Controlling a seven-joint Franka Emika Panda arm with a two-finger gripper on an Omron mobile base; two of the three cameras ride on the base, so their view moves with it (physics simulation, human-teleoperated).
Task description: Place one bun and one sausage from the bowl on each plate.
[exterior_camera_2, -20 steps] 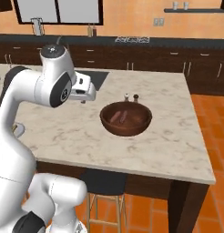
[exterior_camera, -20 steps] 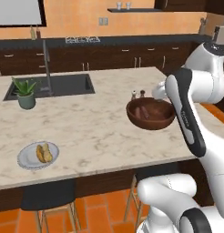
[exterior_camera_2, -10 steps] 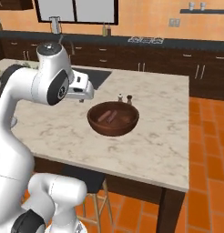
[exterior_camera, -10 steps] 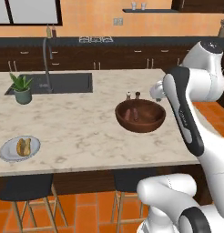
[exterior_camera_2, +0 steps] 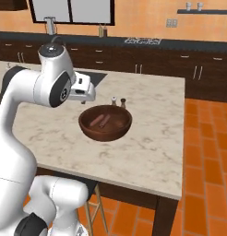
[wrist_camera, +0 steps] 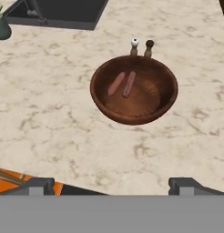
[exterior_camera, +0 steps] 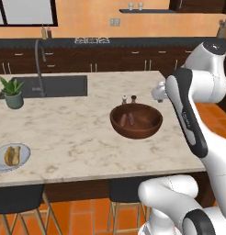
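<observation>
Marble-topped and set before dark cabinets and an orange wall, the kitchen desk [exterior_camera: 78,133] carries everything in play. At the far left of the left base view, a potted plant [exterior_camera: 13,92] stands by the sink [exterior_camera: 50,86], and lower down, at the frame's left edge, a plate [exterior_camera: 11,157] already holds what looks like a bun with something beside it; too small to say more. Near the middle sits the bowl [exterior_camera: 135,120], a wide reddish-brown vessel with two sausages [wrist_camera: 123,84] lying side by side on its floor; no bun can be made out in it. Two small shakers [wrist_camera: 141,47], one white-capped and one dark-capped, stand just behind its rim. To the right, the white arm folds over the desk, its hand [wrist_camera: 112,185] hanging above the near edge, empty, with fingers spread wide, aimed at the bowl. That stance suggests an approach for another sausage, not yet begun.
</observation>
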